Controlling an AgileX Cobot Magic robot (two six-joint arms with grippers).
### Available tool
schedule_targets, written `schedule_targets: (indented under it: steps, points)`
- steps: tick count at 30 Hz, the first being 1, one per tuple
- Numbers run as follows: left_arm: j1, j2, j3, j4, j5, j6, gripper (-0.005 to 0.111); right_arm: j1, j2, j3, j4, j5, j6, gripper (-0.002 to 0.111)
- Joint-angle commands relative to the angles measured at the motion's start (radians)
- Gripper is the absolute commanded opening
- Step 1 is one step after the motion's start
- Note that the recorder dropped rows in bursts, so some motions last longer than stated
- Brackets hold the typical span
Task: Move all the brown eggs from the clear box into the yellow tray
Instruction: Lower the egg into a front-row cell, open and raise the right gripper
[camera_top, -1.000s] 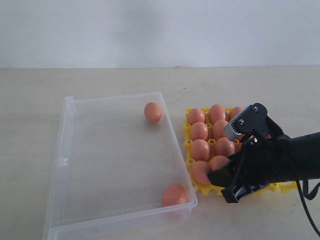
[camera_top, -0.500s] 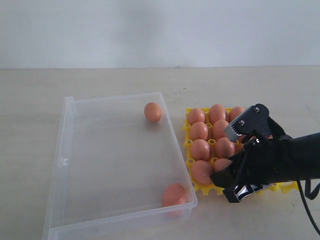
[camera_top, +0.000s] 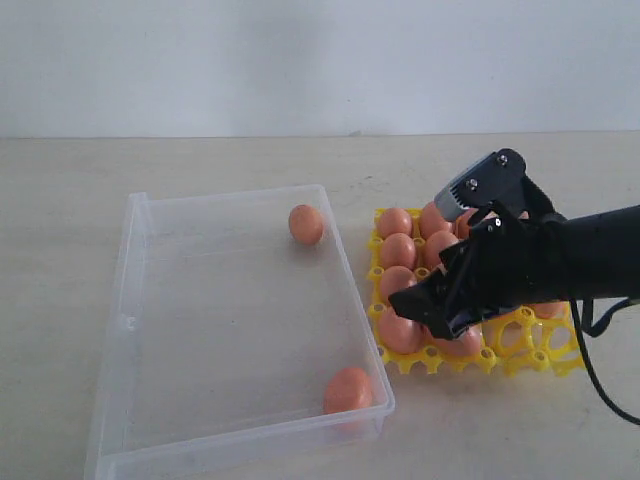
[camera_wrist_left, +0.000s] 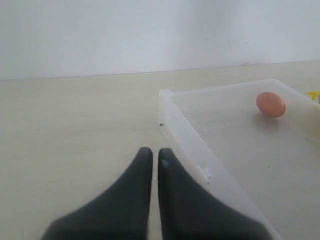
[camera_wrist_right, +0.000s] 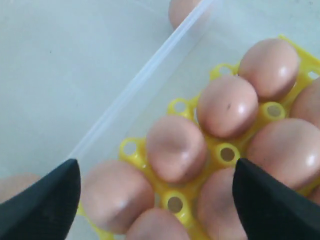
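Note:
The clear box (camera_top: 230, 330) lies left of centre with two brown eggs in it, one (camera_top: 306, 224) by the far wall and one (camera_top: 349, 390) in the near right corner. Beside it, the yellow tray (camera_top: 522, 346) holds several brown eggs (camera_top: 398, 250). My right gripper (camera_top: 425, 312) hovers open over the tray's near left cups. In the right wrist view its fingers (camera_wrist_right: 50, 197) straddle seated eggs (camera_wrist_right: 176, 148) with nothing held. My left gripper (camera_wrist_left: 152, 152) is shut and empty above the table, beside the box's wall (camera_wrist_left: 190, 145). The far egg (camera_wrist_left: 271, 104) shows in the left wrist view too.
The scene sits on a pale tabletop (camera_top: 70, 250) before a white wall. The tray's right cups (camera_top: 545, 330) stand bare under my right arm (camera_top: 580, 265). The box's thin wall (camera_wrist_right: 145, 75) runs close along the tray's left edge.
My right gripper has spread its jaws wide and let go of an egg in the tray's near left area. It has lifted and shifted back over the tray.

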Motion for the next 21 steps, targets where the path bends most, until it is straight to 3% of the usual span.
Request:
schedule_targets:
  steps: [1,3,5,8,9,15,21]
  points:
    - [-0.005,-0.002,0.004,0.002,-0.007,0.001,0.004,0.0,-0.037,-0.028,0.006,0.039,0.127,0.074]
    - [-0.005,-0.002,0.004,0.002,-0.007,0.001,0.004,0.0,-0.066,-0.028,0.006,0.045,0.228,0.065]
    - [-0.005,-0.002,0.004,0.002,-0.007,0.001,0.004,0.0,-0.1,-0.028,-0.044,0.045,0.306,0.044]
    - [-0.005,-0.002,0.004,0.002,-0.007,0.001,0.004,0.0,-0.134,-0.028,-0.329,0.058,0.452,0.005]
    - [-0.005,-0.002,0.004,0.002,-0.007,0.001,0.004,0.0,-0.138,-0.028,-0.445,0.077,0.534,0.001]
    - [-0.005,-0.002,0.004,0.002,-0.007,0.001,0.004,0.0,-0.134,-0.028,-0.849,0.12,0.905,0.002]
    - [-0.005,-0.002,0.004,0.002,-0.007,0.001,0.004,0.0,-0.134,-0.028,-0.945,0.1,0.968,0.002]
